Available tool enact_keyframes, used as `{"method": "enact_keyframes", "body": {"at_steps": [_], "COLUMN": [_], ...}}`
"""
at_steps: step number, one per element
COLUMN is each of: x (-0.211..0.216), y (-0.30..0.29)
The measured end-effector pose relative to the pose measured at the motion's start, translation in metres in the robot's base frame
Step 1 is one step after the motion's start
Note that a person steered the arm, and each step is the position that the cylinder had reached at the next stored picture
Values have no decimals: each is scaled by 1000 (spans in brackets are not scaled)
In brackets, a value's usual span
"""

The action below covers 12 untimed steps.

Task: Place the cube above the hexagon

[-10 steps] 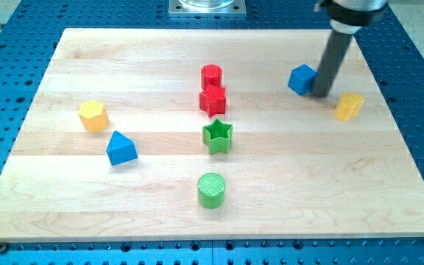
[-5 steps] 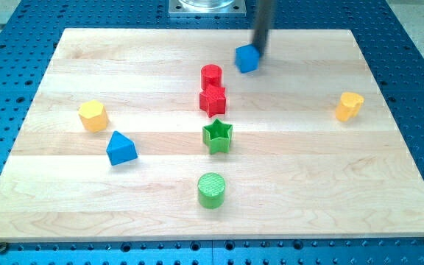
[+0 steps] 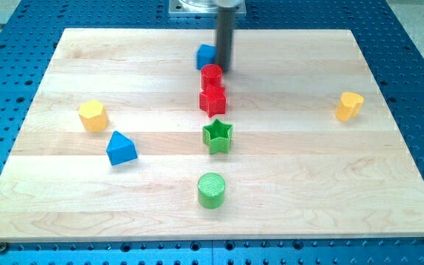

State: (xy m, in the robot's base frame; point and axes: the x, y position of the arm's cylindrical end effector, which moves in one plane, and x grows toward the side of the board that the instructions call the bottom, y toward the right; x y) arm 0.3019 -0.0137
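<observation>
The blue cube [image 3: 206, 56] sits near the view's top centre of the wooden board [image 3: 344, 177], just above and left of the red cylinder [image 3: 211, 75]. My tip [image 3: 224, 68] stands right against the cube's right side, partly hiding it, and just above the red cylinder. The yellow hexagon [image 3: 93, 115] lies far off at the view's left, well below and left of the cube.
A red star [image 3: 213, 100] sits under the red cylinder, then a green star [image 3: 217, 136] and a green cylinder [image 3: 211, 190] in a column. A blue triangular block [image 3: 121, 149] lies below-right of the hexagon. A yellow block [image 3: 349, 106] is at the right.
My tip has pushed the blue cube leftward and up across the board, from beside the yellow block at the right to above the red cylinder. Other blocks have not moved.
</observation>
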Motion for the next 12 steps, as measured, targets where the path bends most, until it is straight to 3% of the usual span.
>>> {"method": "enact_keyframes", "body": {"at_steps": [1,2,3,4,5,6,8,10,12], "x": [-9,-11,-57,-58,-18,27,26,97,88], "y": [-84,-14,-14,-91,-181,-180,-145,-87,-118]}}
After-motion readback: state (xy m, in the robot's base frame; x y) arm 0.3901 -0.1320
